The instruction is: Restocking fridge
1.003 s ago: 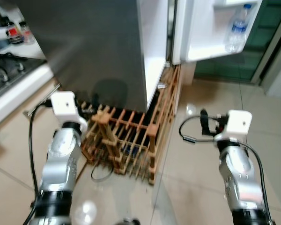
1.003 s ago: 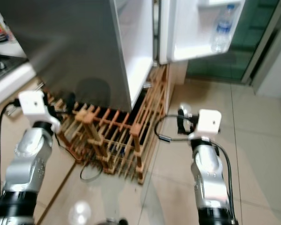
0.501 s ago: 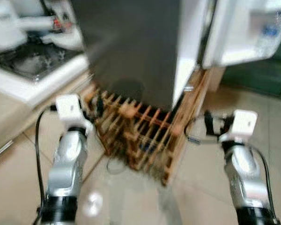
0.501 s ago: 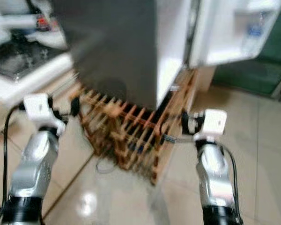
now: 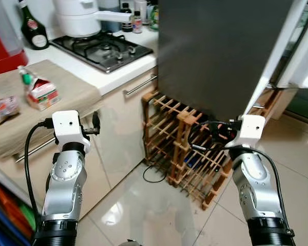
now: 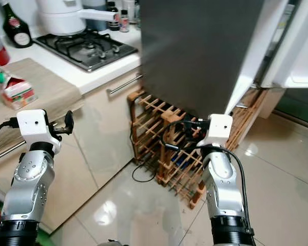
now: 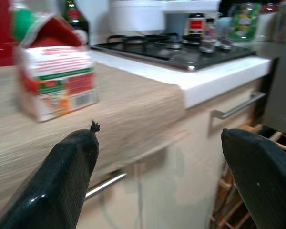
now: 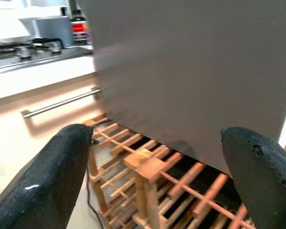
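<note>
Fridge (image 5: 220, 51) stands ahead of you to the right, its dark grey side facing you and its white door (image 5: 305, 48) swung open at the far right. A wooden rack (image 5: 190, 148) sits on the floor against its base. Your left end effector (image 7: 157, 176) hangs wide and empty beside the worktop (image 5: 51, 95), where a carton (image 5: 40, 92) stands on a beige cloth. Your right end effector (image 8: 157, 181) is also wide and empty, held near the rack. A hob (image 5: 105, 48) lies further back.
</note>
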